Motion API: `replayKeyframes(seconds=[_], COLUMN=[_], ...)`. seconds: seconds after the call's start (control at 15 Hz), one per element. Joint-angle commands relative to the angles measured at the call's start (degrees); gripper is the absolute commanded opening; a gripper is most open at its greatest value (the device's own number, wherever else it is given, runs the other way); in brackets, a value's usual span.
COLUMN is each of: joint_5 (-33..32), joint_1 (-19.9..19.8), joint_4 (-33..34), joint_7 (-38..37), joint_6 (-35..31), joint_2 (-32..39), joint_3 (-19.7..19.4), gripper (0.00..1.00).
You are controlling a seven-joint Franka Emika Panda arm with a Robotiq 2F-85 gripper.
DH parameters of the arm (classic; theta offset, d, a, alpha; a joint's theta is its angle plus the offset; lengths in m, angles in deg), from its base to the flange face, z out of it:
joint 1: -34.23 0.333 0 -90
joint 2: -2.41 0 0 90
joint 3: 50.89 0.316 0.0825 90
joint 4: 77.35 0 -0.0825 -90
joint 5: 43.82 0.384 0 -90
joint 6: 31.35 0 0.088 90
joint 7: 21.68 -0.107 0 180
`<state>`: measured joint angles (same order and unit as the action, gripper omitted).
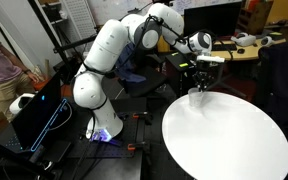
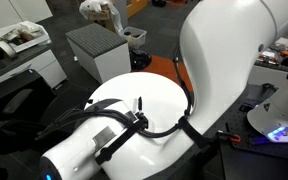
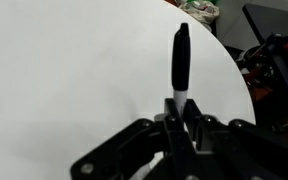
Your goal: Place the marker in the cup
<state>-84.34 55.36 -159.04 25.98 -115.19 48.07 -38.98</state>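
My gripper (image 3: 177, 112) is shut on the marker (image 3: 181, 60), a thin black pen with a pale band at the fingers. The marker sticks out past the fingertips over the round white table (image 3: 74, 70). In an exterior view the gripper (image 1: 200, 76) hangs over the table's far edge, with a small pale shape (image 1: 197, 93) just below it; I cannot tell whether that is the cup. In an exterior view the marker (image 2: 140, 103) shows as a dark stick beyond the arm. No cup shows in the wrist view.
The round white table (image 1: 229, 140) stands beside the robot base (image 1: 102, 125). Desks with clutter (image 1: 249, 45) stand behind it. A grey cabinet (image 2: 96, 48) stands beyond the table, and dark equipment (image 3: 274, 70) lies off its edge.
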Motion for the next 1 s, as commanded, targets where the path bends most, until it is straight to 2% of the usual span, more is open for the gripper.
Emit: replayKeyframes(seconds=[0.0, 0.07, 0.2, 0.6, 0.93], joint_5=[-1.02, -1.03, -0.93, -1.01, 0.21], joint_1=[1.39, 1.48, 1.54, 1.56, -0.08], joint_4=[3.2, 3.31, 3.75, 4.2, 2.97], joint_7=[-0.46, -0.45, -0.28, -0.92, -4.28], joint_6=[3.2, 3.29, 3.52, 4.08, 1.87], joint_2=[1.63, 1.66, 1.79, 1.26, -1.19], joint_3=[-0.29, -0.29, -0.28, -0.39, -0.59], gripper=[0.39, 0.4, 0.53, 0.98, 1.0])
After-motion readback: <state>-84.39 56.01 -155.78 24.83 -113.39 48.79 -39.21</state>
